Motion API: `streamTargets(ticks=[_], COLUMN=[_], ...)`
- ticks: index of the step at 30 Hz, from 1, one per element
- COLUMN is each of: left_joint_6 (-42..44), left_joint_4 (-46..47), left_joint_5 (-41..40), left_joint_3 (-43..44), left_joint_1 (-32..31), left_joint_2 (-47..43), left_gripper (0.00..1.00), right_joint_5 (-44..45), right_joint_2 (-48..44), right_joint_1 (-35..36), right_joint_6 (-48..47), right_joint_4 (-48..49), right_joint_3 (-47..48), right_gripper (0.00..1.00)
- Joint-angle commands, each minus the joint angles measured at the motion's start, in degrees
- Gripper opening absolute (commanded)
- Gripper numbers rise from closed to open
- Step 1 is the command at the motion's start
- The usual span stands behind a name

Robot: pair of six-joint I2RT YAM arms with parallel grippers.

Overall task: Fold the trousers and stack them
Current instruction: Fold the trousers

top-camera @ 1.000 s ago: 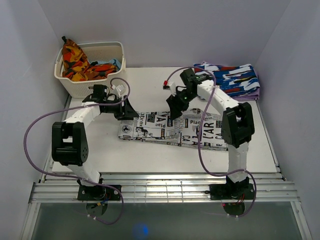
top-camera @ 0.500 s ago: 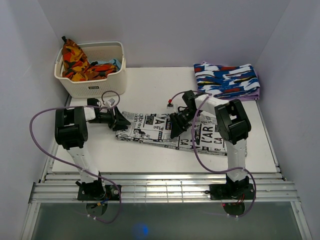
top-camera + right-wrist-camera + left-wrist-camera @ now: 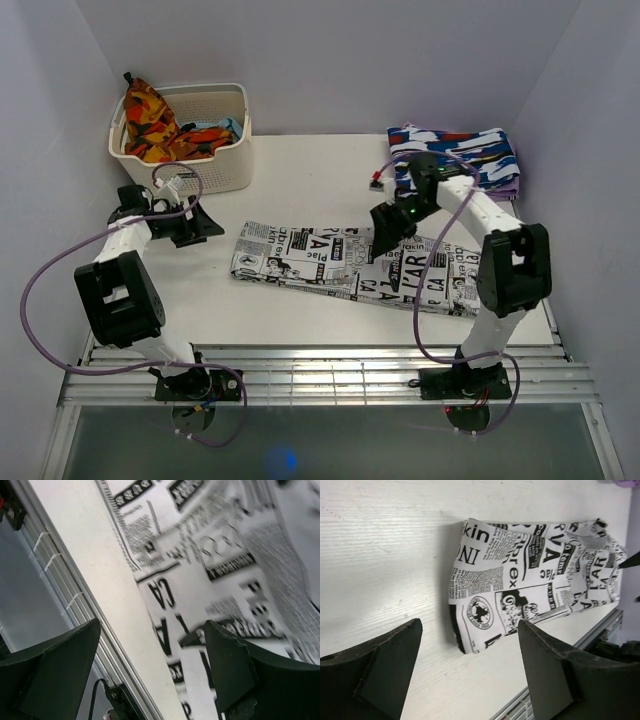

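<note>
We found trousers (image 3: 350, 265) lying as long folded strip across middle of tabletop (image 3: 300, 175). Left gripper (image 3: 205, 228) sat near strip's left end, spread wide, clear of cloth. Right gripper (image 3: 382, 238) hung over strip's right half, spread too, pinching nothing.

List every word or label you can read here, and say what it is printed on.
"kin": trousers, left wrist view.
"CA": trousers, right wrist view.
"L'AR": trousers, top view.
Smaller print on the trousers: too small or blurred.
Label on the white basket: too small to read.
</note>
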Motion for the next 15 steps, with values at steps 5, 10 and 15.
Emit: streamTargets(ticks=[5,10,15], left_joint_6=[3.5,0.3,-5.2], left_joint_4=[-1.0,3.7,8.8], left_joint_5=[-3.0,0.5,1.4], left_joint_3=[-3.2,-3.8,-5.8], left_joint_1=[-2.0,-4.8,-8.6], left_joint_2=[6.1,10.6,13.2], left_gripper=[0.79,0.78,0.7], right_joint_5=[7.9,14.5,18.8], right_joint_2=[-6.6,-7.1,-4.8], right_joint_1=[-24.7,-41.2,-47.6], right_joint_6=[-6.8,-8.7,-8.9], right_joint_4=[-11.2,-14.3,-13.3], right_joint_3=[-7.1,-10.2,-14.0], right_gripper=[0.9,0.92,0.93])
